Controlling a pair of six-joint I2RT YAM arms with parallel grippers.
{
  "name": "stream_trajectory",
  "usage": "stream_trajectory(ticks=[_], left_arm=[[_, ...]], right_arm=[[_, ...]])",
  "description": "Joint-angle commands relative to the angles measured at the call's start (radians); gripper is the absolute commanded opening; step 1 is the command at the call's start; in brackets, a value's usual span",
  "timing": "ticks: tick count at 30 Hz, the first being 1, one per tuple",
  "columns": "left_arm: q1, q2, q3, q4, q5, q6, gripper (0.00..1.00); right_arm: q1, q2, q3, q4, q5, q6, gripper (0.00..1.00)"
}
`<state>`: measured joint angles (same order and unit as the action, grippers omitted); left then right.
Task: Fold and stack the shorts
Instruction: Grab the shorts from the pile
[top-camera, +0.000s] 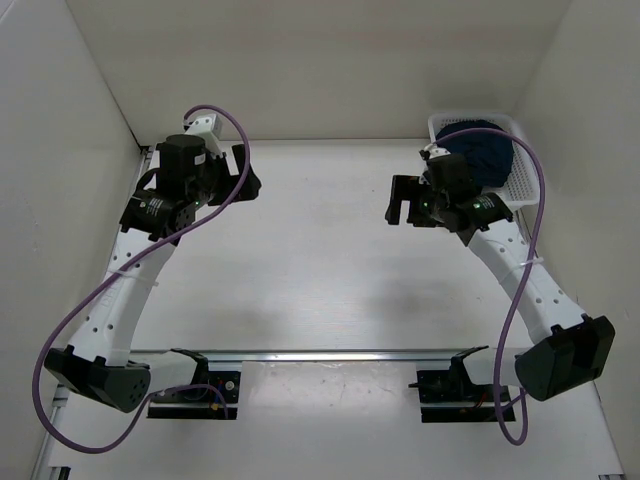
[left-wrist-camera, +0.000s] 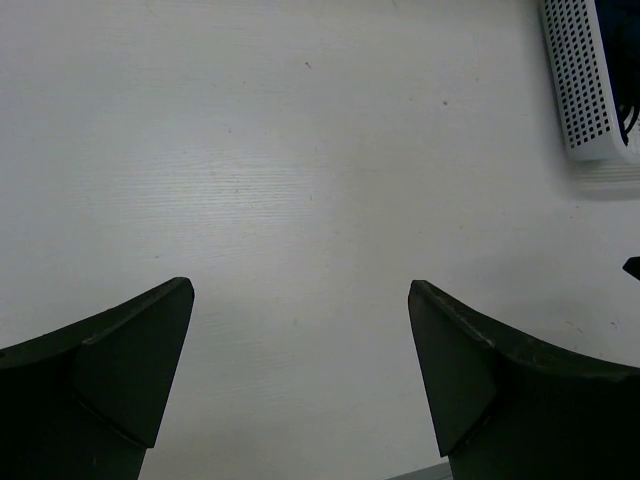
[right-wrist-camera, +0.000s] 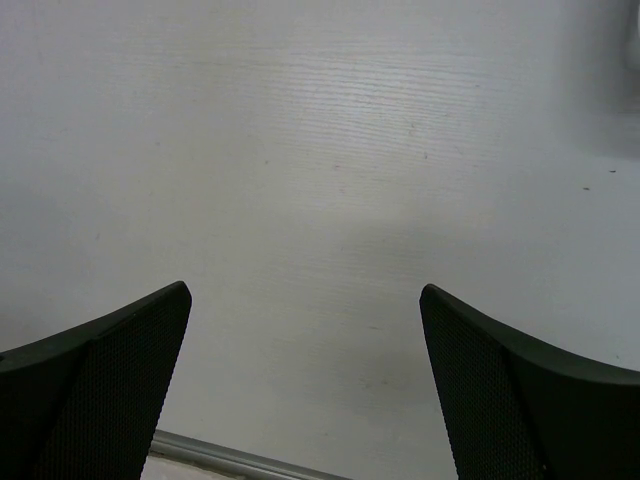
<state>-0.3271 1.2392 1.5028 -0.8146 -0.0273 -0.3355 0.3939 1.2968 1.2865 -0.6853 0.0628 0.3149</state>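
The dark navy shorts lie bunched up inside the white mesh basket at the back right of the table. My right gripper hovers just left of the basket, apart from the shorts. In the right wrist view it is open over bare table with nothing between its fingers. My left gripper hangs at the back left, far from the shorts. In the left wrist view it is also open and empty over the white table.
A corner of the basket shows at the top right of the left wrist view. White walls close the table on the left, back and right. A metal rail with both arm bases runs along the near edge.
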Motion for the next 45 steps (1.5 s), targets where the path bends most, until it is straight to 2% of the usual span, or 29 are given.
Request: stream_trajectory(ticks=[1,6,13,16,20,21,23,25,28,30,31,32,33,35,37,39,45], left_arm=[[0.013,-0.007,0.011,0.006,0.018,0.015,1.0],[0.013,-0.007,-0.012,-0.003,0.039,0.015,1.0],[0.023,0.002,-0.012,-0.012,0.017,-0.007,1.0],[0.033,0.013,-0.012,-0.023,0.026,-0.016,1.0],[0.033,0.023,-0.03,-0.035,0.061,-0.005,1.0],[0.033,0.023,-0.03,-0.035,0.081,-0.005,1.0],[0.033,0.052,-0.041,-0.035,0.081,-0.005,1.0],[0.023,0.065,-0.05,-0.035,0.072,-0.005,1.0],[0.023,0.086,-0.062,-0.035,0.041,-0.014,1.0],[0.023,0.101,-0.053,-0.035,0.032,-0.005,1.0],[0.023,0.115,-0.053,-0.035,0.018,-0.005,1.0],[0.023,0.127,-0.053,-0.035,0.009,-0.005,1.0],[0.023,0.137,-0.044,-0.035,0.009,-0.005,1.0],[0.023,0.164,-0.044,-0.035,-0.025,-0.005,1.0],[0.034,0.184,-0.044,-0.035,-0.061,-0.028,1.0],[0.045,0.221,-0.044,-0.035,-0.083,-0.028,1.0],[0.054,0.308,-0.029,-0.035,-0.074,-0.037,1.0]], right_arm=[[-0.001,-0.048,0.004,0.007,0.072,0.032,1.0],[-0.001,-0.057,-0.007,-0.013,0.095,0.019,1.0],[-0.021,0.024,0.059,-0.163,0.383,0.104,1.0],[-0.064,0.085,0.14,-0.188,0.436,0.089,1.0],[-0.173,0.186,0.256,-0.14,0.356,0.009,0.99],[-0.241,0.208,0.302,-0.125,0.306,0.009,0.97],[-0.358,0.293,0.399,-0.102,0.205,0.01,0.88],[-0.409,0.366,0.476,-0.102,0.122,0.03,0.83],[-0.452,0.559,0.632,-0.102,0.121,0.039,0.74],[-0.475,0.645,0.713,-0.102,0.135,0.052,0.74],[-0.475,0.689,0.806,-0.111,0.135,0.052,0.74],[-0.49,0.781,0.857,-0.123,0.135,0.061,0.77],[-0.504,0.827,0.908,-0.132,0.135,0.061,0.82],[-0.516,0.965,1.062,-0.146,0.126,0.07,1.0],[-0.529,1.091,1.19,-0.155,0.117,0.081,1.0],[-0.555,1.157,1.247,-0.155,0.117,0.104,1.0],[-0.576,1.295,1.249,-0.033,0.032,0.125,0.98]])
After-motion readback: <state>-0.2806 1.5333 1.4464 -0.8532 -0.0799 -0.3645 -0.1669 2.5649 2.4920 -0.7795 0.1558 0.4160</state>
